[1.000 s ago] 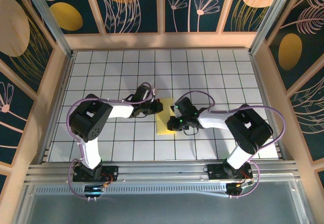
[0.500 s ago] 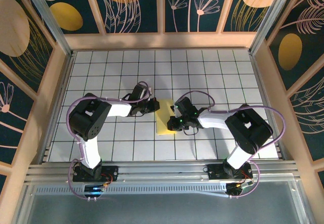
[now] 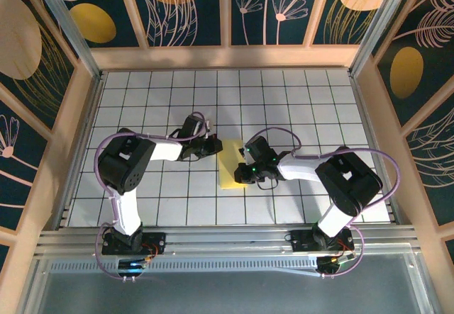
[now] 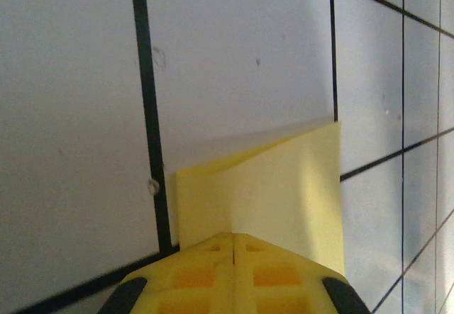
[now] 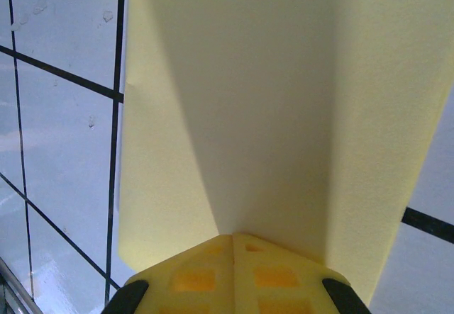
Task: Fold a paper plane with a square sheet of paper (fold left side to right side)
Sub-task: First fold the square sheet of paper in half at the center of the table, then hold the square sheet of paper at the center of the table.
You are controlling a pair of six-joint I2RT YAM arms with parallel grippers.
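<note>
The square sheet of paper (image 3: 230,165) lies on the white grid table as a tall, narrow, bright yellow folded strip between my two arms. My left gripper (image 3: 212,146) is shut, its tip at the strip's upper left corner. In the left wrist view its closed yellow fingertips (image 4: 233,237) meet at the paper's (image 4: 273,186) near edge, with nothing visible between them. My right gripper (image 3: 242,174) is shut and rests on the strip's lower right part. In the right wrist view the closed tips (image 5: 233,238) sit on the paper (image 5: 248,94), and a flap rises along the right.
The table (image 3: 298,101) is white tiles with black lines. Wooden walls (image 3: 81,115) enclose it on the left, back and right. An aluminium rail (image 3: 227,239) with both arm bases runs along the near edge.
My left wrist and gripper have drawn a little to the left, away from the strip's middle. The paper and the right arm have stayed where they were.
</note>
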